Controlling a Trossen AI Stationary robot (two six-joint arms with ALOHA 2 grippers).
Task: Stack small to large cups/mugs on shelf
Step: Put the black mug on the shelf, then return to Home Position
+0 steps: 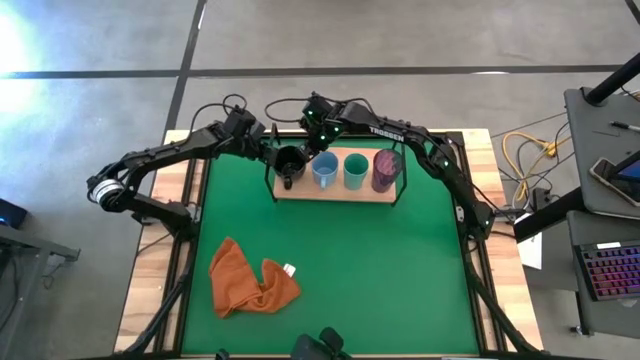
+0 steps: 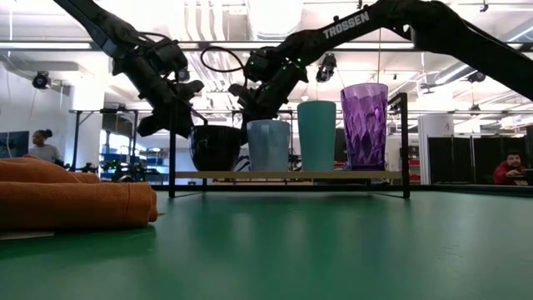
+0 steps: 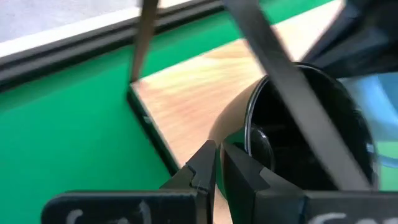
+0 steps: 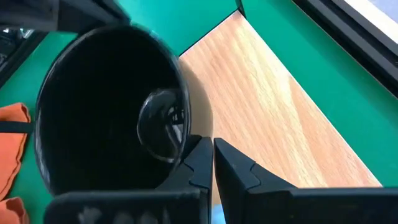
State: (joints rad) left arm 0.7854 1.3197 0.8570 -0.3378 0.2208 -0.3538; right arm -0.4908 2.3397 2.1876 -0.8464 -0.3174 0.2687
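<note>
The wooden shelf [image 1: 335, 190] with its thin black frame stands at the far side of the green mat. On it, from left to right, stand the black mug [image 1: 290, 163], the light blue mug [image 1: 324, 170], the teal cup [image 1: 356, 171] and the purple tumbler [image 1: 386, 168]. My left gripper [image 1: 272, 152] is shut just left of the black mug's rim [image 3: 249, 134]. My right gripper [image 1: 312, 141] is shut at the mug's far right side, above the gap to the blue mug. Both wrist views look into the black mug [image 4: 106, 106]. My left gripper stands with one finger [image 3: 245, 177] right by the black mug's outer wall, slanting down from the table's left. Whether it touches the mug, I cannot tell. My right gripper stands with one finger [image 4: 196, 165] by the mug's rim [image 4: 180, 134], slanting down from the far right. Whether it touches, I cannot tell.
An orange cloth [image 1: 250, 280] lies crumpled on the mat at the near left and fills the low view's left [image 2: 75, 196]. A black frame bar [image 3: 292, 93] of the shelf crosses in front of the left gripper. People sit in the room behind [image 2: 40, 146].
</note>
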